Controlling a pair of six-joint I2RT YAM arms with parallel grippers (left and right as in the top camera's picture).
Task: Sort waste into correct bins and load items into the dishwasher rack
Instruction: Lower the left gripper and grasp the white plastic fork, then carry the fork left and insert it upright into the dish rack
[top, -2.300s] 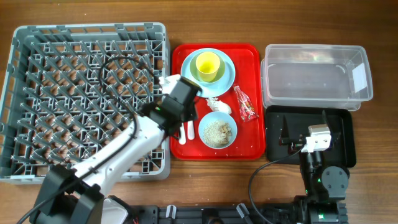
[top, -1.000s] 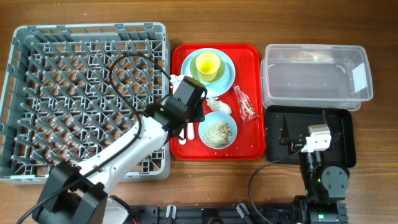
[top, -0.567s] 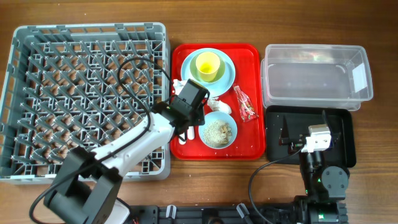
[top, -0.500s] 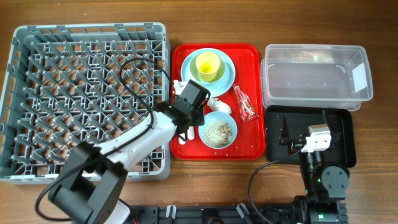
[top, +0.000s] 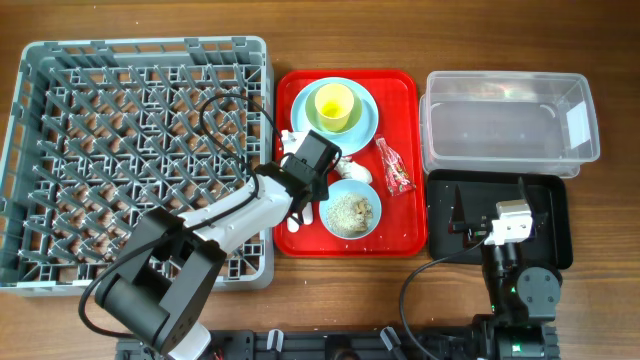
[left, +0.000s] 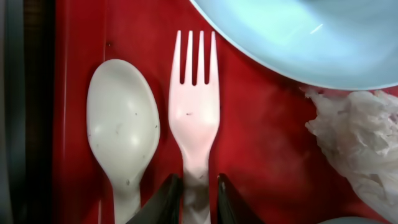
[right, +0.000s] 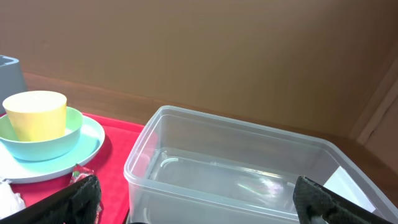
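Observation:
My left gripper (left: 199, 200) is low over the red tray (left: 261, 155), its jaws around the handle of the white fork (left: 194, 118). The white spoon (left: 122, 130) lies just left of the fork. The light-blue plate (left: 298, 31) and crumpled napkin (left: 357, 137) are to the right. From overhead, the left gripper (top: 300, 198) sits between the grey rack (top: 40, 150) and the bowl of crumbs (top: 350, 212). The yellow-green cup (top: 333, 105) stands on the plate (top: 366, 128). The red wrapper (top: 394, 166) lies beside it. My right gripper (right: 199, 202) is open and empty.
The clear tub (top: 505, 125) stands at the back right, with the black tray (top: 550, 210) in front of it under the right gripper (top: 490, 225). The red tray (top: 400, 85) sits tight against the rack's right wall. The tub (right: 236, 162) shows in the right wrist view.
My left arm has moved down to the cutlery. The right arm has not moved.

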